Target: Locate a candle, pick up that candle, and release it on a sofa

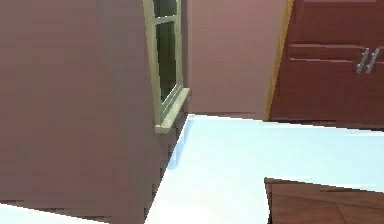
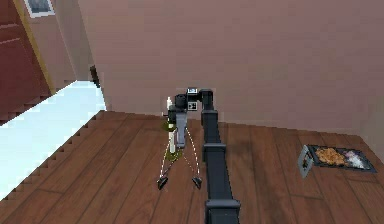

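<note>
One candle [image 2: 172, 132], long axis upright

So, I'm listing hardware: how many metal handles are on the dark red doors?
2. Left handle and right handle stand side by side on the dark red doors, at the forward view's upper right edge. More may lie past it.

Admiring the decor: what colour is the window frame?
The window frame is pale olive green, clearest in the forward view.
</note>
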